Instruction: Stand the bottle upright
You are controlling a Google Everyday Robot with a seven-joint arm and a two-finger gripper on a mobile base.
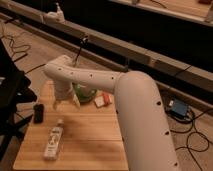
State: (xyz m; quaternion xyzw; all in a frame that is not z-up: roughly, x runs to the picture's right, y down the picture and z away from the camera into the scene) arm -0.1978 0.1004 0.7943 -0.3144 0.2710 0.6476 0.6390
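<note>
Your gripper [65,105] hangs over the back left of the table [92,137], fingers spread and holding nothing. It is a little above the wood, just left of the green bowl [88,93].

The bottle [54,142] lies flat near the front left corner. Its white cap points back toward the gripper and its base points to the front edge. It is apart from the gripper, closer to you along the same side.

To do this step well, I'd bring the gripper forward and down over the upper half of the bottle. Set the fingers across its width, not along it. Close on the body just below the cap, so the base can swing down as you lift and turn the wrist. It looks light and slick, so squeeze gently and let it go only once the base sits flat.

Mind the edges. The bottle is close to the left edge and not far from the front one, so a nudge could roll it off. A black object [38,113] sits just left of the gripper and a red-and-white packet [101,100] to its right. The arm [135,100] covers the right side. Bare wood in the middle, right of the bottle, looks like the safest place to stand it.
</note>
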